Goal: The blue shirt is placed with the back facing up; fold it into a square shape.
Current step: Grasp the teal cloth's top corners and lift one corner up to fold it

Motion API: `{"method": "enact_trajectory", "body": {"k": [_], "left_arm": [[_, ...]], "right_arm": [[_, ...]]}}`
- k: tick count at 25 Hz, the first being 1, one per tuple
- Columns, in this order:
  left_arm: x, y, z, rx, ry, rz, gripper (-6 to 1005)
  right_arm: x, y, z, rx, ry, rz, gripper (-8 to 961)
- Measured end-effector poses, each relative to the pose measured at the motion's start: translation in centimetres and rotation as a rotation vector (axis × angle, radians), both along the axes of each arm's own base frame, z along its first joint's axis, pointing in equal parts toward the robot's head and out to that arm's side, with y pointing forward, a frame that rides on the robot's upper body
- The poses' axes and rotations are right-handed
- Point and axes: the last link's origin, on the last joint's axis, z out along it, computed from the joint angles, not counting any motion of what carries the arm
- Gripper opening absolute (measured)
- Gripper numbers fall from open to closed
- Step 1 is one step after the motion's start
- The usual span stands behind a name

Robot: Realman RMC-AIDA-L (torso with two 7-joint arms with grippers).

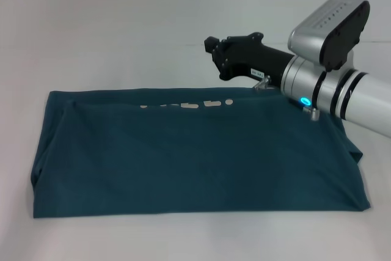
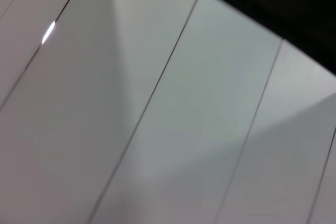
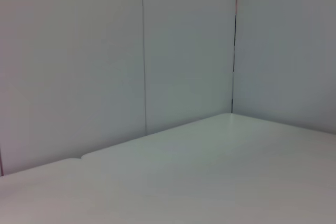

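Observation:
The blue shirt (image 1: 195, 157) lies flat on the white table (image 1: 122, 41) as a wide dark teal rectangle, with its long edges running left to right. A row of small pale marks shows near its far edge. My right arm reaches in from the right, and its black right gripper (image 1: 215, 56) hovers just past the shirt's far edge, right of centre, pointing left. No cloth is seen in it. The left gripper is out of view. Both wrist views show only wall panels and bare table, apart from a large dark object at the top right of the left one.
White table surface surrounds the shirt on the far side and at the left. The right wrist view shows the table's far edge (image 3: 157, 132) meeting a panelled wall (image 3: 184, 51). The shirt's right corner (image 1: 360, 203) lies under my right arm.

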Motion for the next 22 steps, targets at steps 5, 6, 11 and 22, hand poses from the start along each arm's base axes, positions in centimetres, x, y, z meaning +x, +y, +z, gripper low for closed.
{"method": "enact_trajectory", "body": {"k": [5,6,11,22], "left_arm": [[-0.4,-0.2,0.6,-0.154,0.082,-0.002,57],[-0.7,-0.3,1.1,-0.22,0.125,0.014,58],[-1.3,-0.4,3.2,-0.427,0.242,0.072,64],[-1.6,1.2,6.7,-0.895,0.508,0.363,351]], "right_arm": [[0.2,-0.6,-0.4,-0.022,0.001,0.011,13],[0.1,-0.7,-0.4,-0.03,0.006,0.02,13],[0.1,-1.0,-0.5,-0.039,0.002,0.037,12],[-1.1,-2.4,-2.8,-0.114,-0.024,0.085,12]]}}
